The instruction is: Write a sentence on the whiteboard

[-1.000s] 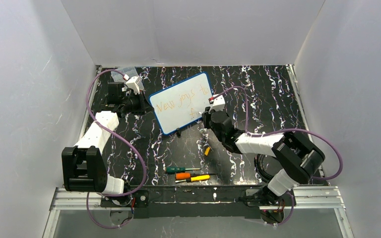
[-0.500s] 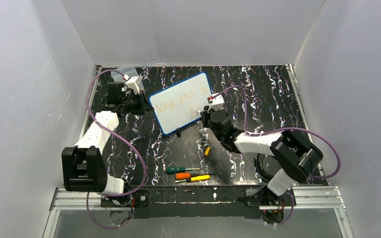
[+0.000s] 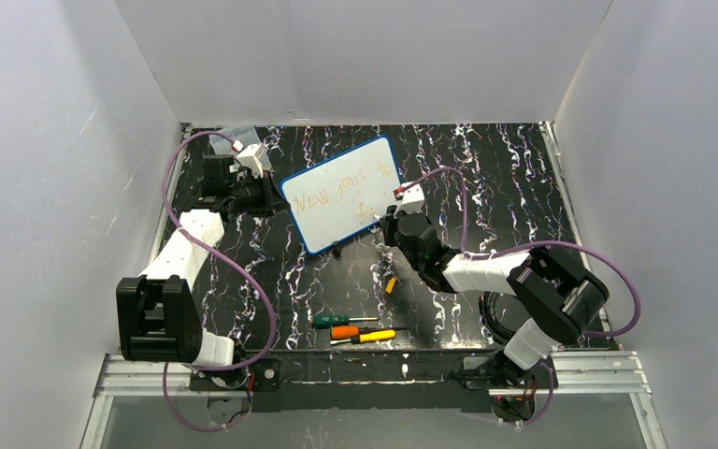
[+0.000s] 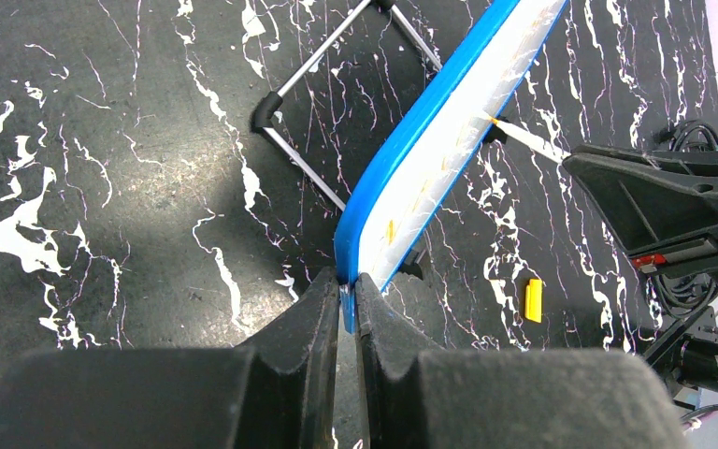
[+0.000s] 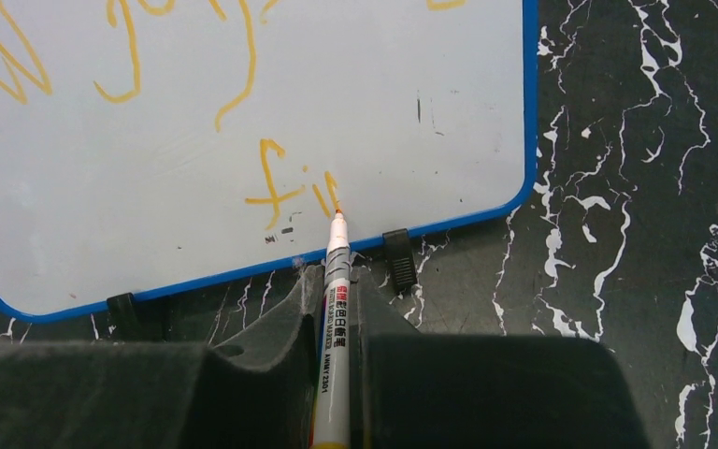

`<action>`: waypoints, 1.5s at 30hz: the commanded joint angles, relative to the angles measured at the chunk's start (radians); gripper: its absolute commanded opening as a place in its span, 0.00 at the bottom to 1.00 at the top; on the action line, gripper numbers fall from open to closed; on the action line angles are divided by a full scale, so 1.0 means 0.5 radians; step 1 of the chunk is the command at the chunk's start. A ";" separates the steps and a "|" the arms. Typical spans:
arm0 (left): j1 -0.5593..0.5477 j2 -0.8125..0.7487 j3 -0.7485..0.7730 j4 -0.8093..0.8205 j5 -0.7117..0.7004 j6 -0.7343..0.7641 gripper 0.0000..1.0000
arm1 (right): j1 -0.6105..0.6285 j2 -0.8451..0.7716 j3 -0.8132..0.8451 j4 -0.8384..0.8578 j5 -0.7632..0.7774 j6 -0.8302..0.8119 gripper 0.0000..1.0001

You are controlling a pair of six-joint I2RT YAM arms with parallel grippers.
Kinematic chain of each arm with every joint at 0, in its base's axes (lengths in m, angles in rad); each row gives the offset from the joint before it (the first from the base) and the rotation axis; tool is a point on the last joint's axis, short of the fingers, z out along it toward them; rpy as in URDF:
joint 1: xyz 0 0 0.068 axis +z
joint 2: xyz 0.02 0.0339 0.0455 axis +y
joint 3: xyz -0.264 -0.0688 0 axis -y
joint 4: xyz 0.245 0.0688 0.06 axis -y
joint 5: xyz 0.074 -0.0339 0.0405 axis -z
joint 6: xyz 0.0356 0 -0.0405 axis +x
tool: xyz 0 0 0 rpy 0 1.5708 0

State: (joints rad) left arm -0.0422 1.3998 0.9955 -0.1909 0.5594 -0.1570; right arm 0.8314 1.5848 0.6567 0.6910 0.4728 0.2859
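Though cropped, sentence (image 5: 268, 187) on whiteboard (image 5: 150, 224).

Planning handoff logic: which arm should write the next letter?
Right. The right gripper holds the marker, tip at the sentence; the left gripper is clamped on the whiteboard frame.

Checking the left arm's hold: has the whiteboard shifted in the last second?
No. The whiteboard sits at the same spot and angle relative to the green screwdriver.
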 commanded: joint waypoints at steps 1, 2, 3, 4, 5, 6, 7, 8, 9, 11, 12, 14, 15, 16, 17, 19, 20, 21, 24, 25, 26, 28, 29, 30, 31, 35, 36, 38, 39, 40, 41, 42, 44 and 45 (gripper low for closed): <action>0.009 -0.032 0.025 -0.023 0.028 0.022 0.00 | -0.008 -0.028 -0.018 0.041 0.005 0.040 0.01; 0.008 -0.032 0.024 -0.023 0.028 0.021 0.00 | -0.008 -0.026 -0.011 0.045 0.010 0.037 0.01; 0.008 -0.032 0.025 -0.023 0.027 0.022 0.00 | -0.009 -0.022 -0.003 0.047 0.013 0.034 0.01; 0.010 -0.030 0.024 -0.023 0.027 0.022 0.00 | -0.008 -0.024 0.007 0.050 0.017 0.028 0.01; 0.010 -0.033 0.023 -0.023 0.028 0.022 0.00 | -0.009 -0.025 0.017 0.053 0.020 0.022 0.01; 0.010 -0.032 0.024 -0.023 0.028 0.021 0.00 | -0.008 -0.022 0.033 0.056 0.021 0.018 0.01; 0.008 -0.031 0.024 -0.023 0.028 0.022 0.00 | -0.008 -0.023 0.047 0.057 0.021 0.012 0.01; 0.008 -0.029 0.025 -0.023 0.028 0.022 0.00 | -0.008 -0.029 0.063 0.058 0.021 0.007 0.01; 0.009 -0.029 0.025 -0.023 0.028 0.022 0.00 | -0.009 -0.035 0.073 0.062 0.021 0.004 0.01; 0.008 -0.030 0.023 -0.023 0.028 0.022 0.00 | -0.009 -0.045 0.097 0.071 0.026 -0.008 0.01; 0.008 -0.029 0.025 -0.023 0.026 0.022 0.00 | -0.009 -0.049 0.110 0.072 0.029 -0.014 0.01; 0.008 -0.028 0.027 -0.023 0.026 0.021 0.00 | -0.009 -0.053 0.132 0.074 0.040 -0.027 0.01; 0.008 -0.027 0.027 -0.023 0.028 0.022 0.00 | -0.009 -0.053 0.139 0.077 0.047 -0.035 0.01; 0.010 -0.029 0.027 -0.023 0.029 0.022 0.00 | -0.009 -0.053 0.145 0.080 0.054 -0.040 0.01; 0.010 -0.029 0.026 -0.023 0.029 0.022 0.00 | -0.009 -0.048 0.149 0.084 0.067 -0.047 0.01; 0.009 -0.031 0.023 -0.023 0.029 0.022 0.00 | -0.009 -0.044 0.153 0.087 0.078 -0.063 0.01; 0.009 -0.031 0.024 -0.023 0.029 0.022 0.00 | -0.009 -0.039 0.156 0.087 0.088 -0.070 0.01; 0.010 -0.031 0.024 -0.023 0.026 0.022 0.00 | -0.009 -0.033 0.156 0.087 0.095 -0.071 0.01; 0.008 -0.032 0.025 -0.023 0.030 0.022 0.00 | -0.009 -0.018 0.153 0.087 0.133 -0.075 0.01; 0.009 -0.031 0.025 -0.023 0.029 0.022 0.00 | -0.009 -0.017 0.153 0.085 0.156 -0.073 0.01; 0.009 -0.035 0.023 -0.023 0.030 0.022 0.00 | -0.009 -0.016 0.153 0.078 0.175 -0.072 0.01; 0.009 -0.035 0.024 -0.023 0.031 0.022 0.00 | -0.009 -0.024 0.145 0.075 0.197 -0.072 0.01; 0.009 -0.035 0.024 -0.023 0.031 0.021 0.00 | -0.009 -0.024 0.142 0.071 0.195 -0.073 0.01; 0.009 -0.034 0.025 -0.023 0.030 0.020 0.00 | -0.009 -0.021 0.144 0.063 0.187 -0.075 0.01; 0.009 -0.033 0.025 -0.023 0.031 0.020 0.00 | -0.009 -0.017 0.145 0.053 0.177 -0.075 0.01; 0.010 -0.034 0.025 -0.023 0.029 0.021 0.00 | -0.009 0.008 0.131 0.026 0.131 -0.053 0.01; 0.010 -0.036 0.023 -0.023 0.027 0.021 0.00 | -0.009 0.015 0.115 0.019 0.119 -0.042 0.01; 0.008 -0.037 0.025 -0.023 0.028 0.021 0.00 | -0.009 0.023 0.087 0.012 0.100 -0.016 0.01; 0.008 -0.038 0.025 -0.023 0.030 0.021 0.00 | -0.009 0.022 0.073 0.006 0.094 -0.002 0.01; 0.010 -0.035 0.023 -0.023 0.029 0.020 0.00 | -0.009 0.022 0.056 0.003 0.087 0.010 0.01; 0.009 -0.038 0.024 -0.023 0.031 0.019 0.00 | -0.009 0.019 0.041 0.000 0.081 0.020 0.01; 0.009 -0.036 0.024 -0.023 0.032 0.019 0.00 | -0.009 0.017 0.029 -0.003 0.081 0.029 0.01; 0.009 -0.035 0.024 -0.023 0.029 0.019 0.00 | -0.009 0.012 0.012 -0.007 0.085 0.035 0.01; 0.008 -0.038 0.024 -0.023 0.031 0.018 0.00 | -0.009 0.009 0.009 -0.012 0.090 0.036 0.01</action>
State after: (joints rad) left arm -0.0422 1.3998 0.9955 -0.1909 0.5606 -0.1570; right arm 0.8310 1.5867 0.6781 0.6804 0.5163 0.2836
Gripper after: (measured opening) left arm 0.081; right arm 0.178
